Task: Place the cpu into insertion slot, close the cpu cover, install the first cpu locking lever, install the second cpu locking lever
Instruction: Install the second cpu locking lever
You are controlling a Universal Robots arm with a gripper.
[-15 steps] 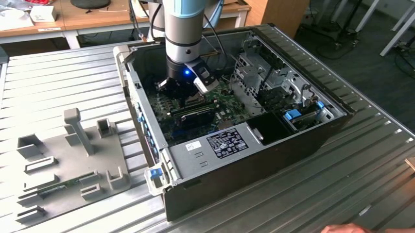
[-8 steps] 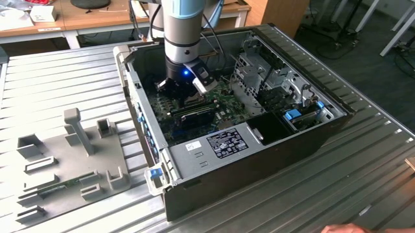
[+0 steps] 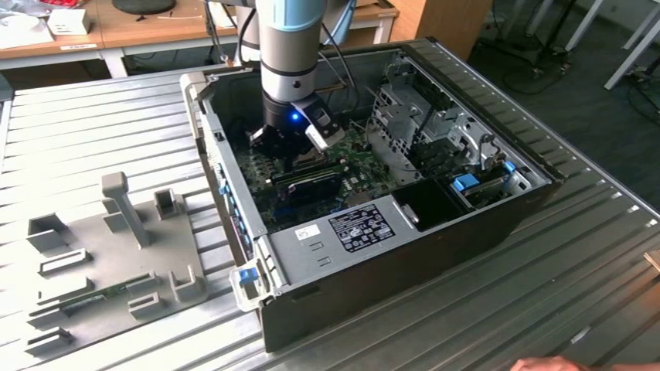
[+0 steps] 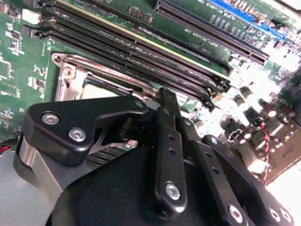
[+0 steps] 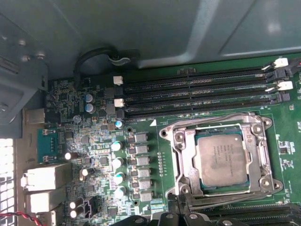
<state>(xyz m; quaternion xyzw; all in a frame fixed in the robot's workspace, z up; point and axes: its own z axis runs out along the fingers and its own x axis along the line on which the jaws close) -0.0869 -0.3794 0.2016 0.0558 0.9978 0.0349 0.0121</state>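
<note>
The cpu (image 5: 221, 160), a square chip with a silvery-tan top, lies flat in the insertion slot (image 5: 263, 186) on the green board (image 5: 94, 136). The cpu cover (image 5: 184, 157), a thin metal frame, lies around the chip's edges, and the chip shows through its window. Thin wire levers run along the slot's sides; I cannot tell whether they are latched. In the exterior view my gripper (image 3: 294, 154) hangs low inside the open computer case (image 3: 413, 263), just over the board. Black gripper links (image 4: 165, 101) cover part of the slot (image 4: 70, 77) in the second wrist view.
Long black memory slots (image 5: 197, 89) run right beside the socket. Case walls and a drive cage (image 3: 433, 131) enclose the board. A grey fixture plate (image 3: 113, 255) with upright pegs lies on the ribbed table (image 3: 93, 131) at the exterior view's left. A hand (image 3: 546, 363) shows at the lower edge.
</note>
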